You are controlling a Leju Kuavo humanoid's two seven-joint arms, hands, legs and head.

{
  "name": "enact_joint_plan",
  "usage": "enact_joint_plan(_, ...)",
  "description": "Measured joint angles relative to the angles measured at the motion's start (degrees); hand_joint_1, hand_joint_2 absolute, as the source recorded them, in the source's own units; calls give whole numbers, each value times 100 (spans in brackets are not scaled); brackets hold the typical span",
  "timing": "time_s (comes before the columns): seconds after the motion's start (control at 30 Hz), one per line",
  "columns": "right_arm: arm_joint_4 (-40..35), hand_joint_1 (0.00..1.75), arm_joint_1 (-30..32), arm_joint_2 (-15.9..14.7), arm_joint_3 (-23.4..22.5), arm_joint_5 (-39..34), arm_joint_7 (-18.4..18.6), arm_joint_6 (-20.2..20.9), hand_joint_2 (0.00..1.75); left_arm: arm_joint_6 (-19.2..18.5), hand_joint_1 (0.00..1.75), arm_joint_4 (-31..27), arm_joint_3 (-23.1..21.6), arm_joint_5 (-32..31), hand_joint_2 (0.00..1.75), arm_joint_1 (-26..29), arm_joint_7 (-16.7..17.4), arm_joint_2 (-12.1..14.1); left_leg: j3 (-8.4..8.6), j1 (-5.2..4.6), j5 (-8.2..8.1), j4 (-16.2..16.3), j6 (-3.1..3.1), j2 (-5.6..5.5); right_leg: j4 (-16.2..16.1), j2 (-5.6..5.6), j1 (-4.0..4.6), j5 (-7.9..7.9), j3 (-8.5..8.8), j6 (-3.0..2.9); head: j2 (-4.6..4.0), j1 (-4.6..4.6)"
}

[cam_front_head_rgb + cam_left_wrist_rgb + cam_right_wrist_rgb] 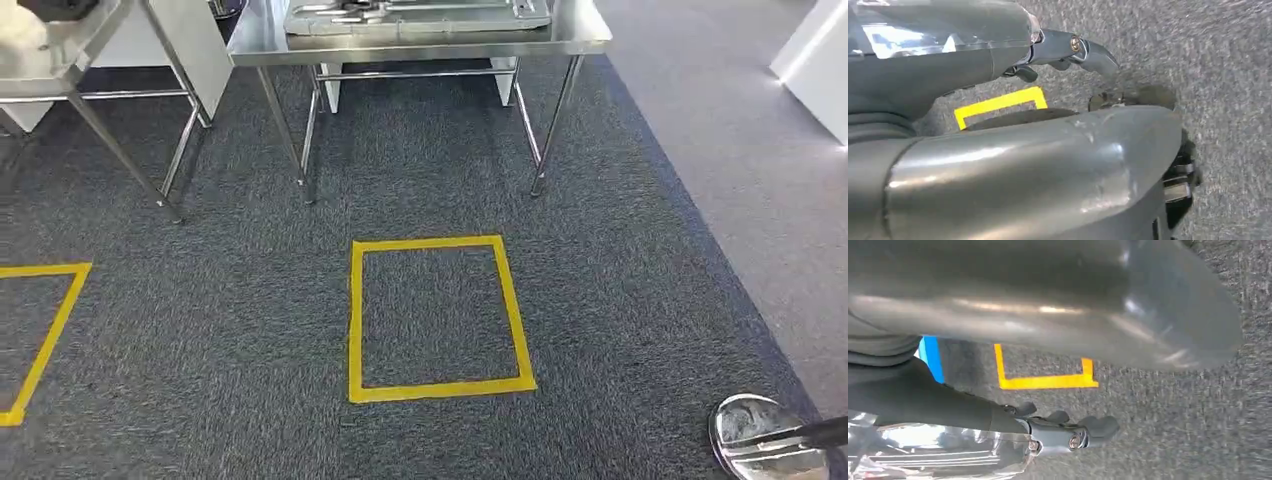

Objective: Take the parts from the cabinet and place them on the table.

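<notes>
With my left hand [1013, 165] and right hand [1048, 305] empty, I face the far steel table [420, 42].

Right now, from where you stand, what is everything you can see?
Steel tables: two, silver, ahead at the carpet's far side
Metal tray: one, silver, on the nearer table
Tape squares: two, yellow, on the carpet, one straight ahead, one cut off at the left
Carpet: one, dark grey, underfoot
Smooth floor: one, light grey, to the right
Left hand: grey, empty
Right hand: grey, empty
</notes>
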Motion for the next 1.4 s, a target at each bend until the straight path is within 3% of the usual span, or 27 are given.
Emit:
enact_joint_plan(0.1,0,0,28,-2,0,18,35,-2,0,0,0,0,-2,-9,0,18,24,0,-367,45,-763,963,-108,182,17,-199,30,59,-76,-88,0,-85)
enact_joint_plan(0.17,2,0,60,-6,0,37,42,0,0,0,0,0,-2,-9,0,31,26,0,-613,77,-1048,1730,-165,206,51,-338,50,70,-131,-89,0,-85)
enact_joint_plan(0.23,7,0,54,-6,2,46,44,2,0,0,0,0,-2,-11,0,58,35,0,-411,91,-830,1553,-181,246,104,-454,51,66,-169,-80,0,-88)
enact_joint_plan(0.3,7,0,43,-2,11,53,42,2,0,0,0,0,-2,-11,0,61,35,0,174,91,-406,587,-161,350,154,-549,44,45,-177,-51,0,-88)
enact_joint_plan(0.33,5,0,41,0,20,59,44,2,0,0,0,0,-2,-11,0,53,35,0,390,82,-420,158,-131,510,173,-596,49,28,-176,-24,0,-88)
enact_joint_plan(0.37,7,0,48,0,24,77,55,2,0,0,0,0,-5,-13,0,45,37,0,452,13,-443,110,-67,596,183,-628,74,27,-199,12,0,-92)
enact_joint_plan(0.5,5,0,-11,2,44,120,63,28,0,-7,0,0,-5,-11,0,61,48,0,351,12,-402,35,115,430,160,-806,95,39,-148,158,0,-81)
enact_joint_plan(0.53,5,0,-7,0,50,125,61,28,0,-7,0,0,-5,-9,0,69,50,-6,398,49,-353,-29,170,402,242,-704,59,-54,-156,200,0,-90)
enact_joint_plan(0.6,5,0,3,0,70,136,61,28,0,-9,0,0,-5,0,0,54,59,-7,336,39,-309,-28,237,315,924,-340,59,-495,-500,209,0,-31)
enact_joint_plan(0.67,7,0,9,2,81,142,61,48,0,-9,0,0,-5,2,0,54,59,-9,287,7,-283,-21,263,210,1755,-225,59,-823,-907,201,0,-33)
enact_joint_plan(0.7,7,0,16,7,83,151,61,59,0,-9,0,0,-5,4,0,60,61,-9,276,-5,-273,-14,262,144,1877,-216,64,-783,-979,189,-2,-31)
enact_joint_plan(0.73,7,0,22,7,85,157,61,74,0,-11,0,0,-5,7,0,66,68,-9,273,-16,-271,2,261,67,1708,-205,67,-582,-913,170,0,-31)
enact_joint_plan(0.8,7,0,40,7,90,182,61,107,0,-11,0,0,-5,13,0,66,83,-7,273,-30,-269,38,255,-82,851,-86,78,-32,-523,97,0,-31)
enact_joint_plan(0.83,7,0,46,4,90,195,61,109,0,-11,0,0,-5,13,0,64,85,-9,258,-25,-267,53,251,-139,405,152,93,142,-343,42,0,-26)
enact_joint_plan(0.87,11,0,59,-11,90,197,61,109,0,-11,0,0,-5,13,0,51,87,-15,224,-65,-262,90,212,-180,292,313,83,70,-311,16,0,-39)
enact_joint_plan(0.93,11,0,47,-9,112,208,61,109,0,-11,0,0,-5,11,0,49,94,-18,155,-13,-220,92,141,-291,252,218,118,78,-314,28,0,-37)
enact_joint_plan(1.0,11,0,20,-2,133,219,61,109,0,-11,0,0,-5,9,0,71,96,-20,126,-29,-176,64,62,-423,171,95,81,132,-292,-33,0,-31)
enact_joint_plan(1.03,11,0,17,53,140,223,72,122,0,-11,0,0,-5,7,0,77,103,-9,113,-35,-245,148,52,-281,113,-20,46,175,-264,-47,0,-20)
enact_joint_plan(1.07,11,0,29,39,140,225,81,122,0,-11,0,0,-5,0,0,70,109,-7,13,-41,-430,362,16,-40,88,-64,38,187,-268,-84,0,-89)
enact_joint_plan(1.1,11,0,50,37,140,230,88,129,0,-11,0,0,-5,0,0,67,109,-7,-166,-15,-667,746,-13,86,88,-150,41,190,-282,-92,0,-105)
enact_joint_plan(1.17,13,0,68,37,144,252,92,173,0,-13,0,0,-5,-15,0,64,118,-7,-527,40,-1043,1586,-82,184,93,-319,47,188,-300,-93,0,-101)
enact_joint_plan(1.2,13,0,68,39,146,260,92,206,0,-13,0,0,-5,-20,0,72,138,-7,-593,72,-1061,1777,-111,205,101,-404,44,184,-302,-88,0,-105)
enact_joint_plan(1.23,13,0,63,39,153,267,92,219,0,-13,0,0,-5,-24,0,82,146,-4,-503,96,-939,1653,-135,232,105,-479,37,178,-299,-78,0,-103)
enact_joint_plan(1.3,11,0,54,53,168,286,92,225,0,-13,0,0,-5,-26,0,86,155,2,-29,123,-516,815,-160,322,137,-604,15,148,-284,-32,0,-105)
enact_joint_plan(1.33,11,0,51,55,168,300,92,227,0,-13,0,0,-5,-31,0,77,155,4,268,126,-326,301,-154,502,163,-663,9,125,-270,4,0,-107)
enact_joint_plan(1.37,11,0,55,53,168,304,90,229,0,-13,0,0,-5,-31,0,58,164,2,363,72,-430,72,-138,759,189,-713,46,96,-279,49,0,-120)
enact_joint_plan(1.4,11,0,55,53,173,313,85,240,0,-13,0,0,-5,-31,0,53,164,4,351,67,-391,68,-62,648,205,-763,60,84,-279,86,0,-114)
